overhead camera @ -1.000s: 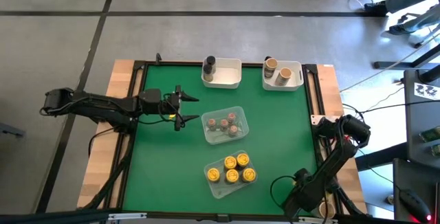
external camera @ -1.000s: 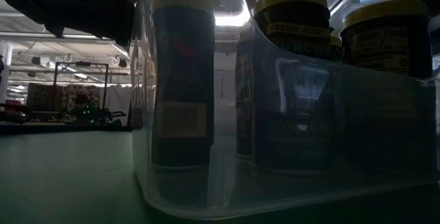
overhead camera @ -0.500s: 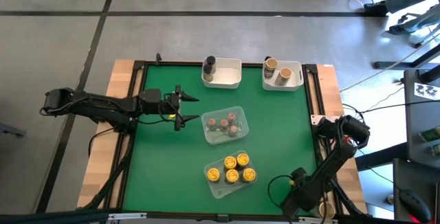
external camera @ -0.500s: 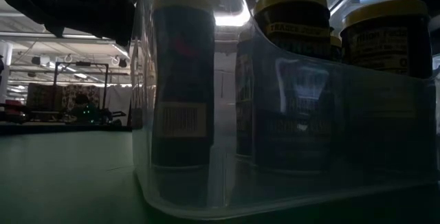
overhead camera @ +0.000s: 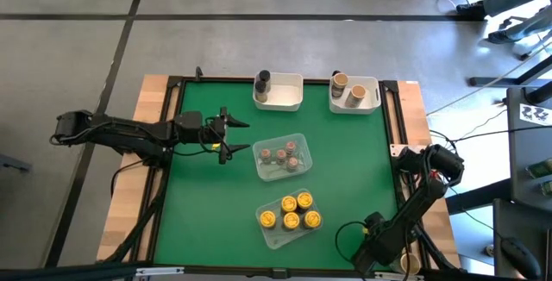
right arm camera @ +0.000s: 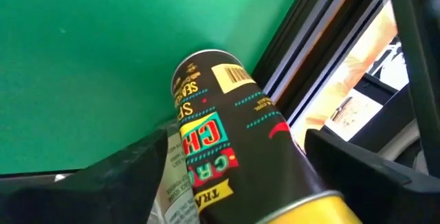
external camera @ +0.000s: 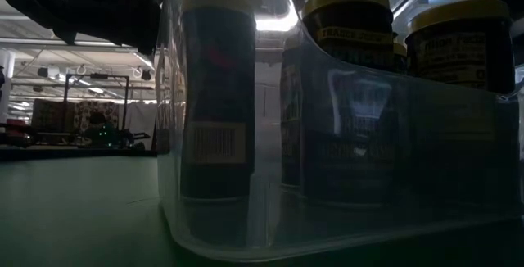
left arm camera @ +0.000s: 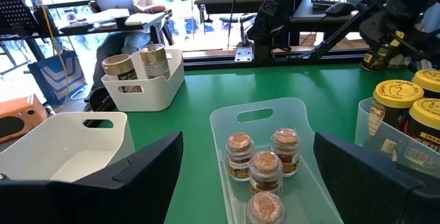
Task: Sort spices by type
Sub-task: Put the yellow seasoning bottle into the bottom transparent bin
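yellow-lidded jars [overhead camera: 291, 212]: 5 counted from above; upright, bunched in the clear tray nearest the front [overhead camera: 274, 236]; dark labels; "TRADER" readable on one from table level [external camera: 358, 33]; barcode on another [external camera: 218, 143]
reddish-brown-topped jars [left arm camera: 265, 170]: 4; small clear glass, label text too small to read; grouped in the middle clear tray [left arm camera: 227, 124], mid-mat
tan-lidded jars [overhead camera: 348, 86]: 2 clear in the right white bin [overhead camera: 373, 99] at the back edge; possible third dark one at the bin's back corner, hard to tell
dark-topped jars: 2; taller, standing at the left end of the left white bin [overhead camera: 289, 102]; rest of that bin bare
front right jar [right arm camera: 234, 148]: 1; dark body, yellow rim at one end, teal and pink lettering; "CH", "SP" and "TRA" partly readable, barcode near the far end; lying tilted over the mat's front right corner beside the black frame rail
clear trays: 2
white bins: 2
left gripper [overhead camera: 227, 134]: over the green mat [overhead camera: 207, 203], left of the middle clear tray; fingers spread wide, nothing between them
right gripper [right arm camera: 227, 176]: front right corner of the table; fingers set wide on either side of the front right jar, not yet pinching it
person [left arm camera: 130, 1]: 1; seated at a desk beyond the table
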